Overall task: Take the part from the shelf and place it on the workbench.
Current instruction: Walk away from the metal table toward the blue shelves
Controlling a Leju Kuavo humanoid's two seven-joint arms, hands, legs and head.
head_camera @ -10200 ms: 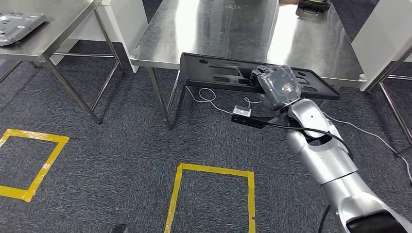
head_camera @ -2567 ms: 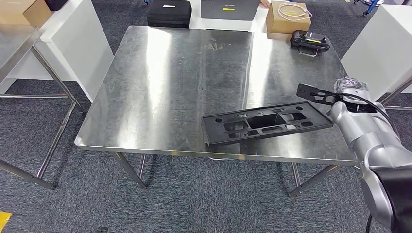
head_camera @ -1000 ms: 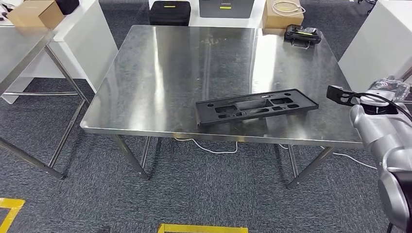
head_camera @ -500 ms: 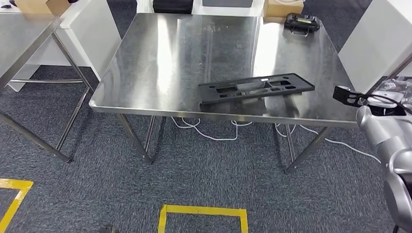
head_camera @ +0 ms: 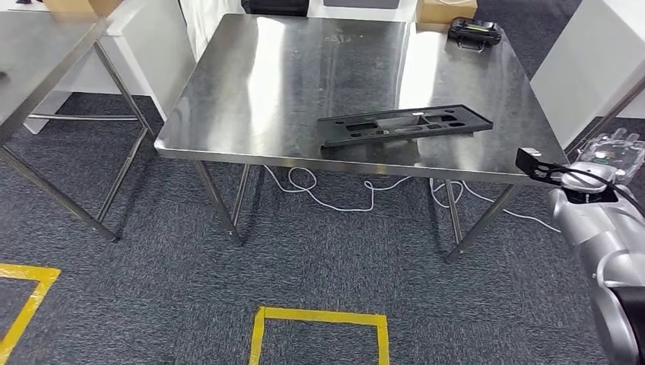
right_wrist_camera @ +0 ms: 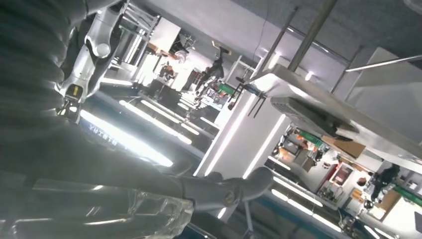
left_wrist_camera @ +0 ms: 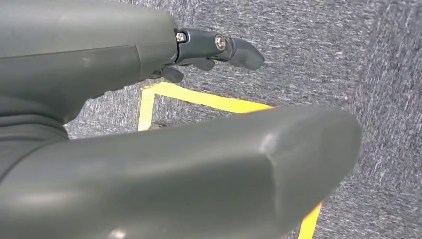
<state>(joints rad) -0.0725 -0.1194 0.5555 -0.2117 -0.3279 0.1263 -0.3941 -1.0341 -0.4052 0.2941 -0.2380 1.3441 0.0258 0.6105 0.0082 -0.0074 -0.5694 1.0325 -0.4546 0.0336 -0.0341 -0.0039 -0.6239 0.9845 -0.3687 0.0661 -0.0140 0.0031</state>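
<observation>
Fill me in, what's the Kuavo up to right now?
It is on a shelf-to-workbench placement job. The black part lies flat on the steel workbench, near its front edge, with no hand touching it. The right hand is off the table's right front corner, holding nothing. The left hand hangs over the carpet and yellow floor tape, also holding nothing. Judging by that, the placement looks done.

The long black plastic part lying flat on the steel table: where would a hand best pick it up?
Probably at the near long edge of the long black plastic part, coming from the table's front side. It lies flat and close to that edge of the steel table, and its cut-out slots give fingers something to hook.
</observation>
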